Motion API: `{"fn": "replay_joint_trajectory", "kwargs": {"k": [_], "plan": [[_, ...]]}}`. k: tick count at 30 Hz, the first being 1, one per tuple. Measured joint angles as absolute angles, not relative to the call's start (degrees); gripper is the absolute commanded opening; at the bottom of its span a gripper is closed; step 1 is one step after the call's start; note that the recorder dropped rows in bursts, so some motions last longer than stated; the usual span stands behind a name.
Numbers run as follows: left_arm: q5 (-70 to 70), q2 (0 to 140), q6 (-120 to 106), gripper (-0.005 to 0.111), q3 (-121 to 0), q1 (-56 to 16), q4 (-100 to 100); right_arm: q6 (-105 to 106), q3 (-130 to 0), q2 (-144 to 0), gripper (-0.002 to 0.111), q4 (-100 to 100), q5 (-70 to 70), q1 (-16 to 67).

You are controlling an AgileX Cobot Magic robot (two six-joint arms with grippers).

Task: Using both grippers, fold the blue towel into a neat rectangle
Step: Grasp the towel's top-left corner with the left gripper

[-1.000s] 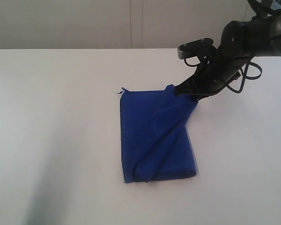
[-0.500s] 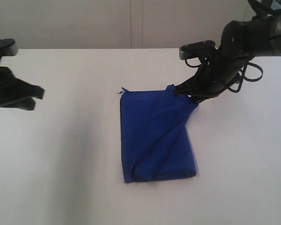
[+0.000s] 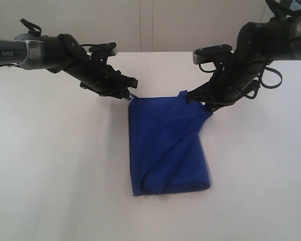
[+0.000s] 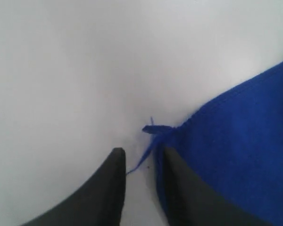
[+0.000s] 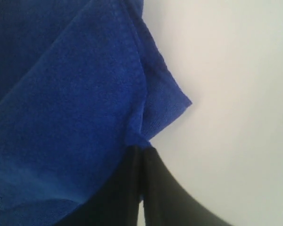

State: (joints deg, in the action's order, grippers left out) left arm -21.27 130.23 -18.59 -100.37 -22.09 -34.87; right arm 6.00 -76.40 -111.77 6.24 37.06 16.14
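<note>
1. The blue towel (image 3: pixel 165 145) lies in the middle of the white surface (image 3: pixel 55 165), already doubled over into a rough oblong whose long side runs away from the exterior camera.
2. The fold is far from neat. A diagonal ridge crosses the top layer, the right-hand edge slants inward, and the layers at the near end do not line up.
3. The right claw (image 3: pixel 190 96) is clamped on the towel's far right corner. The right wrist view shows its fingers pressed together with the cloth bunched between them (the corner looks drawn slightly up off the surface).
4. The left claw (image 3: pixel 126 94) sits at the far left corner with its fingers apart, straddling the loose thread tag (image 4: pixel 153 129). One finger lies against the hem and bare surface shows in the gap, so nothing is gripped on that side.
5. The job looks about midway: a first fold is made and one of the two far corners is secured.
6. What appears to be left is for the left claw to close on its corner and for both claws to carry the far edge over toward the near edge. The layers must then settle square enough to pass as a tidy rectangle.
</note>
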Motion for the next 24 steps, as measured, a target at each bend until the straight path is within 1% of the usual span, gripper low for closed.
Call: {"fn": "replay_joint_trajectory", "kwargs": {"k": [1, 5, 7, 8, 9, 10, 11, 19, 20, 24], "plan": [[-21.3, 130.7, -19.8, 0.045, -100.8, -22.5, -34.9, 6.0, -76.4, -111.8, 0.000, 6.2, 37.1, 16.1], [-20.8, 132.3, -22.5, 0.045, -101.9, -24.3, -35.3, 6.0, -76.4, -111.8, 0.000, 6.2, 37.1, 16.1], [-20.4, 132.5, -22.8, 0.039, -102.1, -24.3, -35.4, 6.0, -76.4, -111.8, 0.000, 6.2, 37.1, 16.1], [-20.4, 132.5, -22.8, 0.028, -102.1, -24.3, -35.4, 6.0, -76.4, -111.8, 0.000, 6.2, 37.1, 16.1], [-20.3, 132.6, -22.9, 0.021, -102.1, -24.3, -35.5, 6.0, -76.4, -111.8, 0.000, 6.2, 37.1, 16.1], [-20.3, 132.7, -23.1, 0.008, -102.1, -24.3, -35.5, 6.0, -76.4, -111.8, 0.000, 6.2, 37.1, 16.1], [-20.3, 132.7, -24.1, 0.001, -102.1, -24.3, -35.5, 6.0, -76.4, -111.8, 0.000, 6.2, 37.1, 16.1], [-21.7, 131.8, -27.9, 0.000, -102.1, -24.3, -34.5, 6.0, -76.4, -111.6, 0.000, 6.1, 37.2, 16.1], [-23.0, 131.0, -28.0, 0.000, -102.1, -24.2, -33.6, 6.0, -76.4, -111.4, 0.000, 6.1, 37.4, 16.1], [-35.5, 125.2, -28.1, 0.000, -102.1, -21.9, -28.4, 6.0, -76.4, -106.4, 0.000, 5.8, 38.5, 16.1]]}}
